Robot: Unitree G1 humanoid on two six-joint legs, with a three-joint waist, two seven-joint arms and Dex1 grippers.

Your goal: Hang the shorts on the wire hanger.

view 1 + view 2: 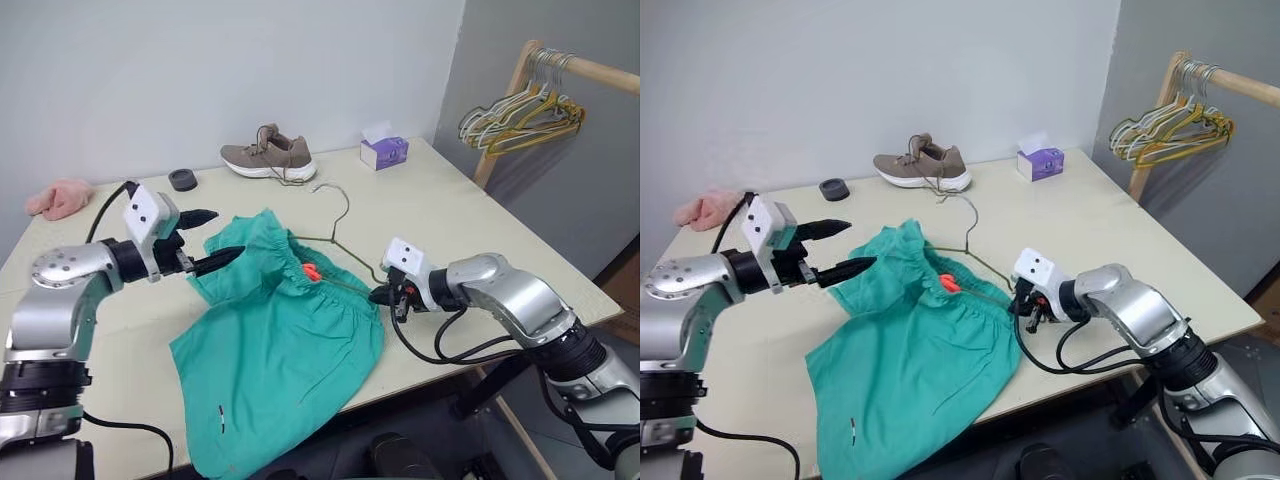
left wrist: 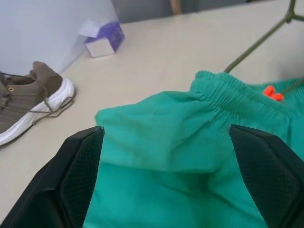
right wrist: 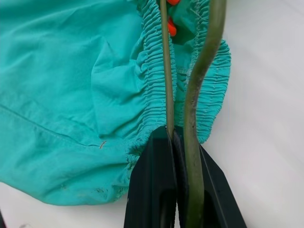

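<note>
The teal-green shorts [image 1: 280, 350] lie spread on the table, legs hanging over the front edge, with an orange tag [image 1: 311, 271] at the gathered waistband. The wire hanger [image 1: 343, 214] lies behind them with its hook pointing to the back. Its lower wires run along the waistband [image 3: 152, 71]. My right gripper [image 1: 383, 295] is shut on the hanger's right corner at the waistband's end, and the wire [image 3: 166, 66] sits between its fingers. My left gripper [image 1: 215, 238] hovers open at the shorts' raised left corner, with the fabric [image 2: 166, 142] just ahead of its fingers.
At the back of the table are a brown shoe [image 1: 268, 156], a purple tissue box [image 1: 384, 151], a black round object [image 1: 183, 179] and a pink cloth [image 1: 60, 198]. A wooden rack [image 1: 590, 72] with bunched hangers [image 1: 520, 112] stands beyond the right edge.
</note>
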